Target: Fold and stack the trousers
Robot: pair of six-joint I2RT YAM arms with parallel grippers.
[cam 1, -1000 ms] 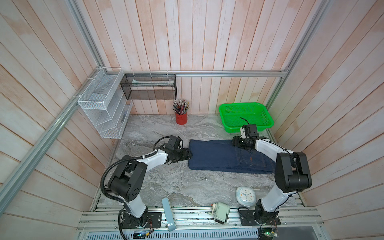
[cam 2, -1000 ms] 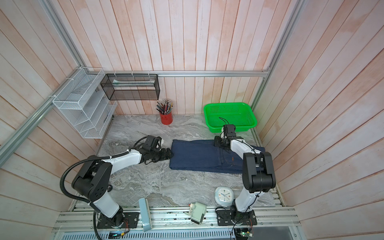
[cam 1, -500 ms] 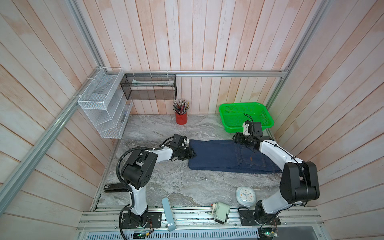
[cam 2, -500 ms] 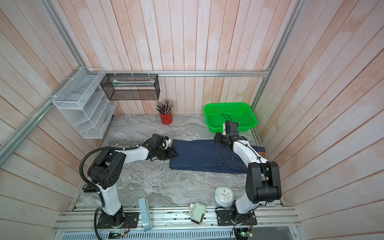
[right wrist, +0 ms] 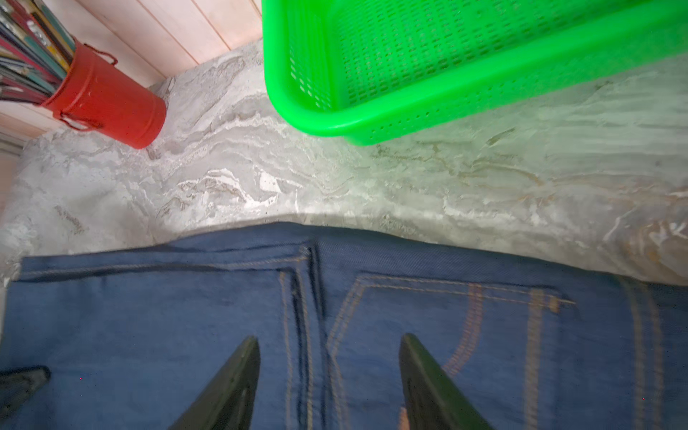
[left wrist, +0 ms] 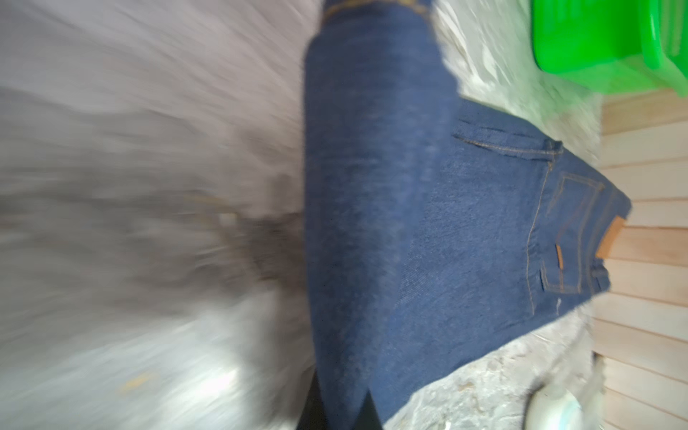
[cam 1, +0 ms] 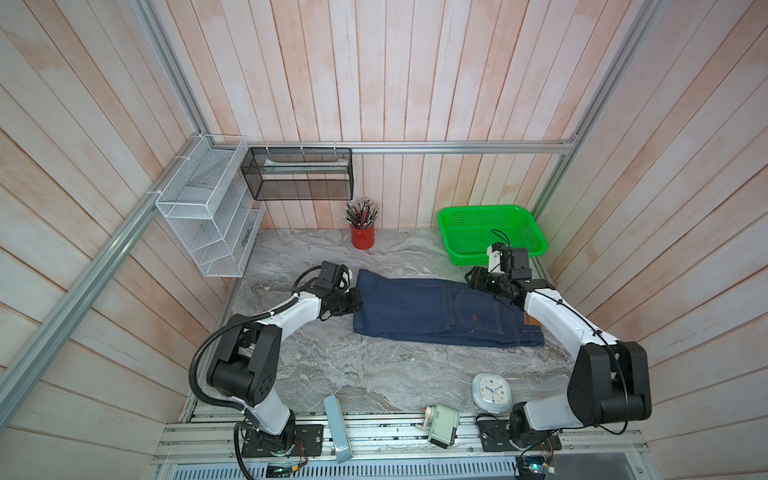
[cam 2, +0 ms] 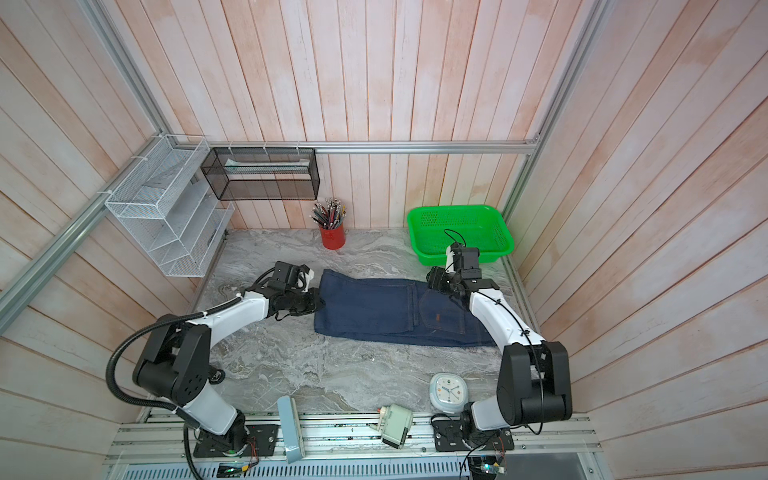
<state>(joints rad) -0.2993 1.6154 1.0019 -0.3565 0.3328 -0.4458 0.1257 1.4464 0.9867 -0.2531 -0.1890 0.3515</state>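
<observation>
Marble table (right wrist: 409, 186), trousers (right wrist: 149, 316) beneath right fingers (right wrist: 231, 383)

A grey marble-pattern tabletop (cam 1: 332, 365) is seen w/ four things on it: dark navy denim trousers (cam 1: 415, 307) laid flat approx. mid-table, a red metal pencil cup (cam 1: 362, 237) at the back, a green perforated plastic basket (cam 1: 478, 232) back right, and a white rounded alarm clock (cam 1: 491, 390) nr the front edge.

I work in a small lab test booth: pale plank walls (cam 1: 374, 83) framed by aluminium rails (cam 1: 457, 147), my left arm (cam 1: 291, 316) and right arm (cam 1: 557, 320) bolted along the marble-look bench's (cam 1: 374, 374) near edge, wire shelves (cam 1: 208, 220) by its far left corner.
</observation>
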